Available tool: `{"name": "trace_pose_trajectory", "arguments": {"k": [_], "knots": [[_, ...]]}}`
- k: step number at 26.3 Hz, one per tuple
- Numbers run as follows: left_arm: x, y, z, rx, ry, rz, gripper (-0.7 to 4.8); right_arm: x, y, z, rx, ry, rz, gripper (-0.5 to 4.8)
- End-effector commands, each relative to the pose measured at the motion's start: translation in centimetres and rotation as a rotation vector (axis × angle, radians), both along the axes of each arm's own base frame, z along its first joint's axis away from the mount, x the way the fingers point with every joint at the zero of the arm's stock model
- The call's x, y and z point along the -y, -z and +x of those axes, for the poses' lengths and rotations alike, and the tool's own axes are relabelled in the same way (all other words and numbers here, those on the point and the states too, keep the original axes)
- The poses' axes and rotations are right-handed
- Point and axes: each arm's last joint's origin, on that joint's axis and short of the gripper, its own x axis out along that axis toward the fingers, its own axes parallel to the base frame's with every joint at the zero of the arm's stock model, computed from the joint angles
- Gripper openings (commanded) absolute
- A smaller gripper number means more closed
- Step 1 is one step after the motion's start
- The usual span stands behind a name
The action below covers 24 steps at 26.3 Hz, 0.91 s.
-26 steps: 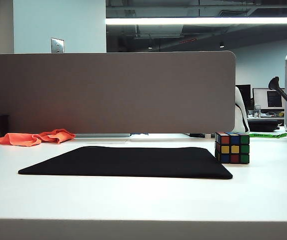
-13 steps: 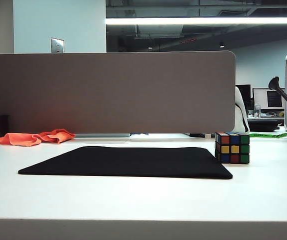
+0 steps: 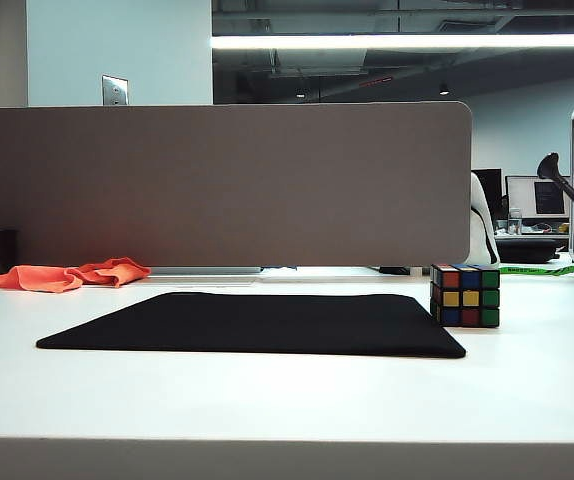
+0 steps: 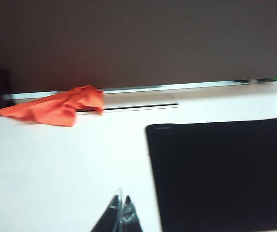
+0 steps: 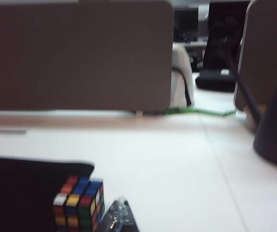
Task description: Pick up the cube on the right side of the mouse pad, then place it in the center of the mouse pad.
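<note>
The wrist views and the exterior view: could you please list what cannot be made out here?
- Left end effector: left wrist view, cut by the frame edge; only tips show.
- Right end effector: likewise, short of the puzzle cube.
- Both arms: absent from the exterior view.
- Mouse pad: cut off.

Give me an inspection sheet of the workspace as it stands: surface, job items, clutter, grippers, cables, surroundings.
Surface: white table, flat, bare in front of the pad.
Job's things: mouse pad lies flat mid-table; cube stands on the table at the pad's right edge, not yet on the pad.
Clutter: orange cloth crumpled at the back left, clear of the pad.
Grippers: left gripper shut, empty, over bare table left of the pad; right gripper shut, empty, high over the table, short of the cube, not gripping it. Neither shows in the exterior view.
Cables: nothing seen on the table.
Surroundings: grey partition behind the table; office monitors beyond.
</note>
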Motion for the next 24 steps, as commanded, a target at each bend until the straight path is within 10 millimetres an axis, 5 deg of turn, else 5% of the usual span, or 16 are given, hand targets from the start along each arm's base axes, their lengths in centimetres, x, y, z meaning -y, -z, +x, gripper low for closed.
{"name": "trace_pose_trajectory", "arguments": {"k": [1,4,6,13,17,24], "knots": [[0.1,-0.2,-0.1,0.012,0.053,0.004,-0.06,0.0,-1.8,0.3,-0.016,0.009,-0.047,-0.01],[0.2,-0.2,-0.1,0.013,0.088,0.007,-0.06,-0.1,-3.4,1.2,-0.055,0.009,-0.052,-0.01],[0.5,-0.3,-0.2,0.023,0.180,0.014,-0.06,-0.4,-5.7,3.2,-0.135,0.005,-0.061,-0.01],[0.9,-0.7,-0.4,0.056,0.328,0.002,-0.06,-1.5,-8.6,9.1,-0.342,0.013,-0.027,0.03],[1.0,-0.7,-0.5,0.034,0.369,-0.050,-0.06,-3.0,-9.6,13.8,-0.485,0.032,0.015,0.97],[1.1,-0.7,-0.5,0.027,0.413,-0.066,-0.06,-6.0,-9.5,18.7,-0.626,-0.008,0.024,1.58]]}}
